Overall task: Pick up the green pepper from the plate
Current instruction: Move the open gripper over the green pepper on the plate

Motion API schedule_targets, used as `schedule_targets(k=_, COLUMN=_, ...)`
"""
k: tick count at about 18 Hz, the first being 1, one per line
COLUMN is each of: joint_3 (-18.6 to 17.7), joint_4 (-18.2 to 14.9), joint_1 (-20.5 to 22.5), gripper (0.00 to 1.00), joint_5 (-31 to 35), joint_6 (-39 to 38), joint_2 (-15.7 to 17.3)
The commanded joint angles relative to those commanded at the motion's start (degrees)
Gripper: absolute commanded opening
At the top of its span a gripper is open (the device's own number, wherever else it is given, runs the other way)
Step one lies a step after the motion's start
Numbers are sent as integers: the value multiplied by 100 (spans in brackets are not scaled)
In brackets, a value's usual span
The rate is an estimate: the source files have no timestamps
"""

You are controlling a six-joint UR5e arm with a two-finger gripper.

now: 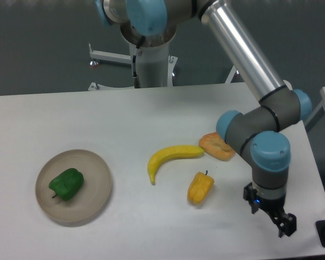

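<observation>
The green pepper (66, 184) lies on the beige plate (97, 189) at the left front of the table, a little left of the plate's middle, stem toward the front left. My gripper (271, 219) hangs at the far right front of the table, far from the plate. Its dark fingers point down and to the right, and they are open. Nothing shows between them.
A yellow banana (170, 158) lies mid-table. A yellow-orange pepper (200, 188) lies just right of it. An orange-brown pastry-like item (215, 146) sits behind that, partly hidden by my arm. The table's right edge is next to the gripper.
</observation>
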Motion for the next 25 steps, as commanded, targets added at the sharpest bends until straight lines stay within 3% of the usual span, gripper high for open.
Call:
schedule_targets(k=4, joint_3=-694, joint_4=-9, joint_1=-263, gripper=100, joint_5=-53, joint_6=-693, joint_2=580)
schedule_targets(k=8, joint_3=-1205, joint_4=9, joint_1=-650, gripper=100, joint_5=-325, joint_6=-1914, joint_2=1029)
schedule_targets(k=18, joint_3=-2251, joint_4=53, joint_1=-1599, gripper=100, joint_5=-976, joint_6=-4683, joint_2=1671)
schedule_targets(k=25, joint_3=-2612, joint_4=79, joint_1=-2214, gripper=100, joint_5=-1135, joint_6=-4976, joint_2=1829)
